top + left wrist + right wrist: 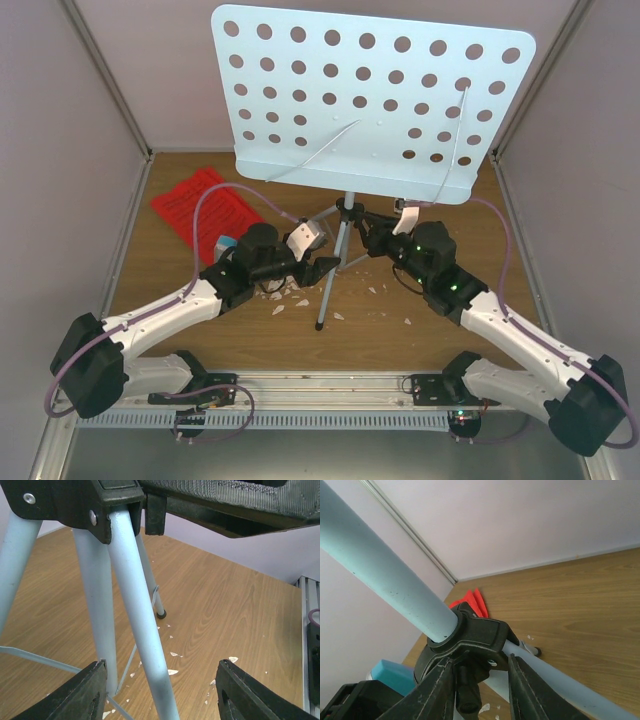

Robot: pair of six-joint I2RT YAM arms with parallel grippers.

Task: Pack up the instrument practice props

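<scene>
Small white scraps (278, 310) lie scattered on the wooden table (250, 345).

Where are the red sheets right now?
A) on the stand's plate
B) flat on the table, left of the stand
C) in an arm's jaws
B: the top view shows the red sheet-music pages lying flat on the table, left of the music stand.

Centre of table (385, 347) obstructed by the music stand (370, 100). Its perforated plate overhangs the far half, and the tripod legs (330, 280) spread beneath it. One leg stands between the left gripper's (160, 695) jaws, with passable room on its right side. Red pages (200, 210) and small blue box (226, 243) occupy the far-left area. White scraps (278, 309) litter the front centre. Side walls (60, 150) close both flanks.
</scene>
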